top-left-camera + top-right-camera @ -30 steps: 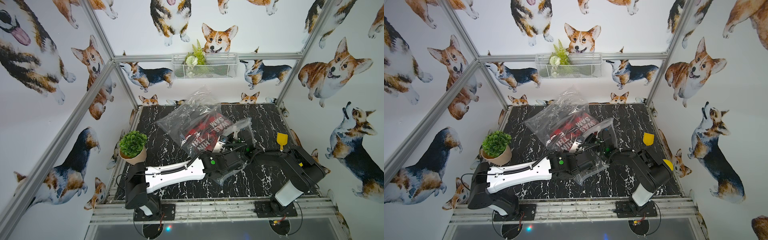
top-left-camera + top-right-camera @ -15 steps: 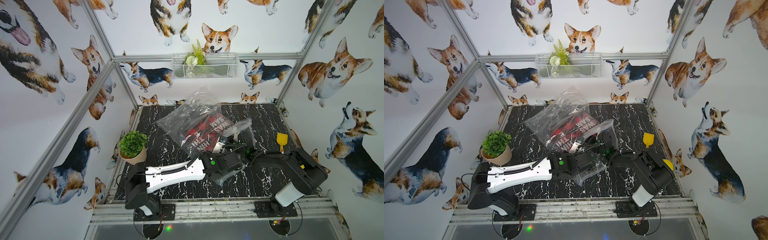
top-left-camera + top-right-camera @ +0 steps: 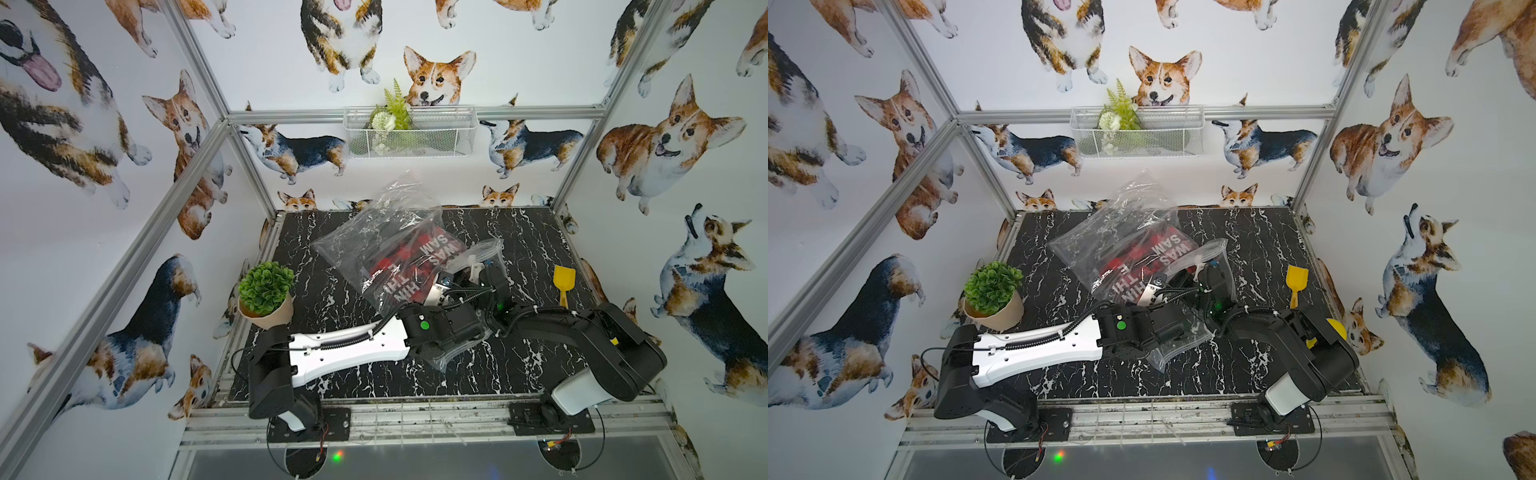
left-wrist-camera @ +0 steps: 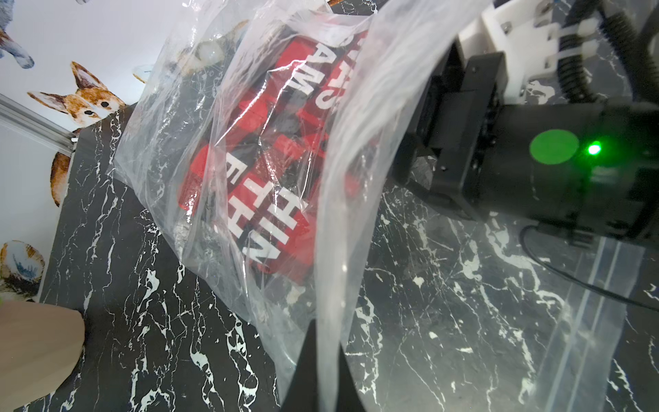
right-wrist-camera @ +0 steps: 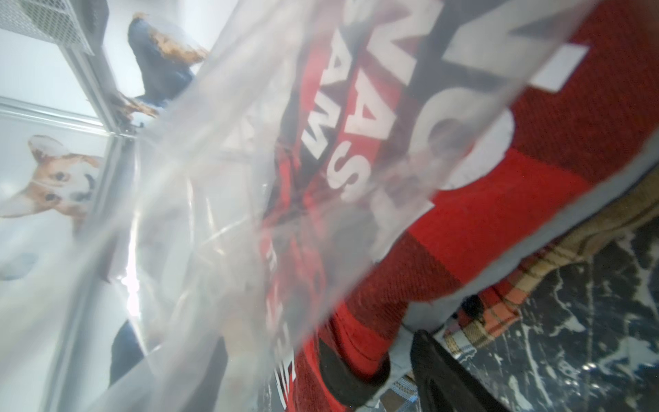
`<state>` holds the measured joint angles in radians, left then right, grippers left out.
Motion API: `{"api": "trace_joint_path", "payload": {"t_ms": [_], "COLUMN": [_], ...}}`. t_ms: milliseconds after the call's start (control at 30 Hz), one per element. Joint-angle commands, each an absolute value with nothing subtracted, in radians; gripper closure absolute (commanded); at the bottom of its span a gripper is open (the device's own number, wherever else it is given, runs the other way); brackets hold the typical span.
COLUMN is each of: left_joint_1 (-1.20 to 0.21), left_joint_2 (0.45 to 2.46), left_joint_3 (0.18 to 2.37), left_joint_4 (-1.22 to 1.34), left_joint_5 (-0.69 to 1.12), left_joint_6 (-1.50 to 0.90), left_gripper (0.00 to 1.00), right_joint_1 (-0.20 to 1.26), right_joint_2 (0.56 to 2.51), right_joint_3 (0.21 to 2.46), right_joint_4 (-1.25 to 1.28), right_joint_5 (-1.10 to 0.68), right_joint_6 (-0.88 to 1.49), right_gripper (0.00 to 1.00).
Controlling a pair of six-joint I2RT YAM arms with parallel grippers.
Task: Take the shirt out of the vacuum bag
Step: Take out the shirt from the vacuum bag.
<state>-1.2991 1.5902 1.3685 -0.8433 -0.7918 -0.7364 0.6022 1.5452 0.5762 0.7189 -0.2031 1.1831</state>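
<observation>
Starting at the near edge of the black marble table [image 3: 519, 365], meets two arms reaching inward to the open end of the clear vacuum bag [image 3: 374, 232]. Shows the left gripper [image 4: 322, 371] clenched on a fold of that plastic, holding it up off the table. Shows the right gripper [image 5: 392, 371] in the bag's mouth, fingers spread wide at the hem of the red shirt [image 3: 415, 266]. Finds the shirt inside the bag, mid-table, white lettering upward. Places a potted plant [image 3: 266, 291] left, a yellow scoop [image 3: 564, 282] right, a wire basket [image 3: 411, 137] on the far wall.
</observation>
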Motion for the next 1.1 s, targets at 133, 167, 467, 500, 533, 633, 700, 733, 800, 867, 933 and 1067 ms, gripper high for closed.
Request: {"api": "trace_joint_path", "payload": {"t_ms": [133,167,467,500,533,633,700,733,800,867,933,1067], "left_joint_1": [-1.300,-1.301,-1.301,-1.301,-1.300,-1.301,-1.300,-1.300,-1.300,-1.300,-1.301,-1.301], "left_joint_2": [1.573,1.568,1.561,1.561,1.561,1.562,1.564,1.563,1.561,1.557,1.554,1.552], "left_joint_3": [1.362,1.357,1.332,1.332,1.331,1.335,1.338,1.338,1.336,1.329,1.321,1.306], "left_joint_4": [-0.865,-0.865,-0.856,-0.855,-0.853,-0.849,-0.850,-0.851,-0.851,-0.851,-0.848,-0.842], "left_joint_5": [-0.805,-0.808,-0.807,-0.807,-0.807,-0.805,-0.805,-0.804,-0.805,-0.805,-0.804,-0.794], "left_joint_6": [-0.765,-0.765,-0.769,-0.771,-0.771,-0.772,-0.771,-0.771,-0.772,-0.773,-0.777,-0.789], "left_gripper": [1.00,1.00,1.00,1.00,1.00,1.00,1.00,1.00,1.00,1.00,1.00,1.00], "right_joint_1": [0.604,0.605,0.605,0.606,0.604,0.605,0.605,0.606,0.606,0.606,0.606,0.606], "right_joint_2": [1.586,1.588,1.671,1.687,1.705,1.760,1.787,1.797,1.800,1.791,1.774,1.764], "right_joint_3": [0.640,0.646,0.677,0.673,0.667,0.653,0.662,0.672,0.683,0.691,0.703,0.748], "right_joint_4": [0.736,0.736,0.761,0.779,0.812,0.899,0.923,0.927,0.922,0.906,0.869,0.780], "right_joint_5": [-0.196,-0.196,-0.175,-0.171,-0.167,-0.150,-0.150,-0.150,-0.139,-0.130,-0.111,-0.093], "right_joint_6": [1.235,1.236,1.259,1.271,1.288,1.338,1.351,1.351,1.348,1.337,1.317,1.278], "right_gripper": [0.15,0.16,0.20,0.21,0.24,0.32,0.35,0.36,0.42,0.43,0.45,0.41]}}
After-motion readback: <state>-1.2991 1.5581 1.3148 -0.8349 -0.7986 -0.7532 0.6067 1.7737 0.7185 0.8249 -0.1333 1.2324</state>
